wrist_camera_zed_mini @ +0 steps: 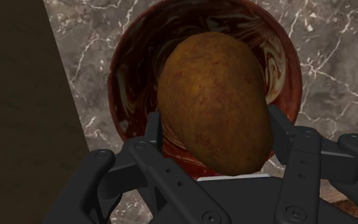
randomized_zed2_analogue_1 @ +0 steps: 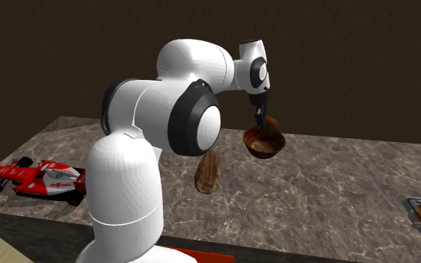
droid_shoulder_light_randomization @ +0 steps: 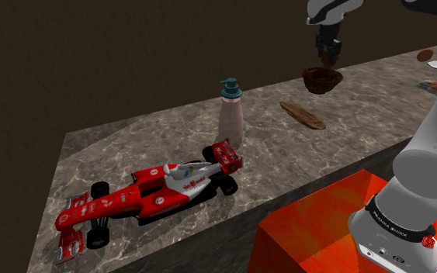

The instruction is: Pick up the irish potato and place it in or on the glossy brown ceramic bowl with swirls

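Note:
A brown potato [wrist_camera_zed_mini: 214, 105] sits clasped between my black fingers [wrist_camera_zed_mini: 151, 137], directly over the glossy brown bowl [wrist_camera_zed_mini: 133, 51] with pale swirls inside. In the shoulder view my gripper [droid_shoulder_light_randomization: 329, 56] hangs just above the bowl [droid_shoulder_light_randomization: 322, 80] at the far end of the marble counter, the potato [droid_shoulder_light_randomization: 331, 57] small between the fingers. In the second exterior view the potato [randomized_zed2_analogue_1: 270, 123] hovers over the bowl's [randomized_zed2_analogue_1: 265, 144] rim, held by the gripper [randomized_zed2_analogue_1: 262, 119].
On the marble counter [droid_shoulder_light_randomization: 286, 147] stand a pink soap dispenser [droid_shoulder_light_randomization: 230, 112], a red toy race car [droid_shoulder_light_randomization: 150, 194] and a flat brown oblong piece [droid_shoulder_light_randomization: 303, 114] near the bowl. Small items [droid_shoulder_light_randomization: 430, 70] lie at the far right. The red stand [droid_shoulder_light_randomization: 317, 233] is at the lower right.

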`<state>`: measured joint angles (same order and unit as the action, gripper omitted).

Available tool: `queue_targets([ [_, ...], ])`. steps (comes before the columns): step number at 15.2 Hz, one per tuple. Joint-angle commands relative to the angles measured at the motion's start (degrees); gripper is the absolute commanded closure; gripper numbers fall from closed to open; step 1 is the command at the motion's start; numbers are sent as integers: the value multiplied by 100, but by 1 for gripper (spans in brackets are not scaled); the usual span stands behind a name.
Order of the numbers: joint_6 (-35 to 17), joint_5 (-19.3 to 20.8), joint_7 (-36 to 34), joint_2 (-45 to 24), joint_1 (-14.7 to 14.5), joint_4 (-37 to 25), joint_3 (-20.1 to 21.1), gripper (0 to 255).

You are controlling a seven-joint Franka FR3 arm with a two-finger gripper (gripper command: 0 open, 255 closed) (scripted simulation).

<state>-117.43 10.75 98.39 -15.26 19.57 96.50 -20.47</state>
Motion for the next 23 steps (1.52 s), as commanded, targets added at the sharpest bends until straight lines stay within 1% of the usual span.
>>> queue_targets([
  [1, -166, 0, -27, -42, 6, 125, 1, 255],
  [8, -618, -2, -110, -189, 21, 443, 9, 255],
  [16, -617, -3, -110, -191, 21, 441, 9, 255],
  [17, -617, -3, -110, -191, 21, 441, 9, 0],
  [22, -617, -3, -110, -190, 21, 441, 9, 0],
  [23, -454, 18, -122, -103, -14, 369, 13, 0],
])
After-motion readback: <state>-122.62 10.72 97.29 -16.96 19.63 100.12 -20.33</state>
